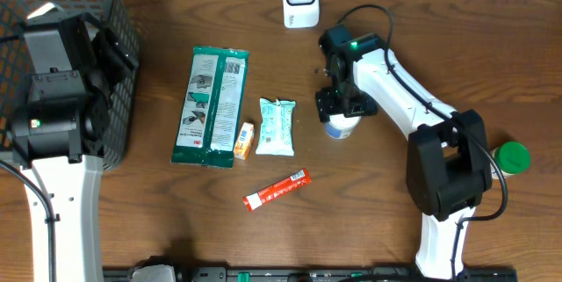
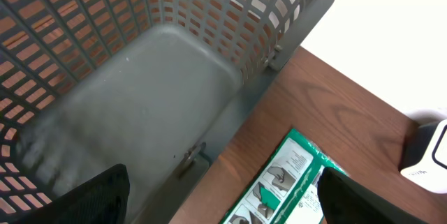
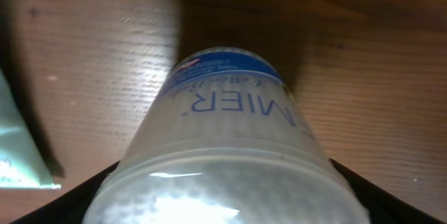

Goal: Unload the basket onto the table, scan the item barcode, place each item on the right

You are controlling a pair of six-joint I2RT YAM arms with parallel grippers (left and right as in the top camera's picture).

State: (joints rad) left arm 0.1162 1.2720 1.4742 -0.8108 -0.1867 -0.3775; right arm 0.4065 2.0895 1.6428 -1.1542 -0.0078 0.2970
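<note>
white tub (image 3: 230, 112), lettering unseen overhead, right end effector (image 3: 227, 197) astride, grip unclear, left end effector (image 2: 227, 199) open

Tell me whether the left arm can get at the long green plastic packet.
Probably yes. The left arm hangs over the grey mesh basket, fingers open; the long green plastic packet lies flat just beyond the basket's wall with nothing on top. That wall must be cleared first.

The left gripper (image 2: 223, 199) hangs with jaws wide apart, the right gripper (image 1: 339, 115) points straight down
</note>
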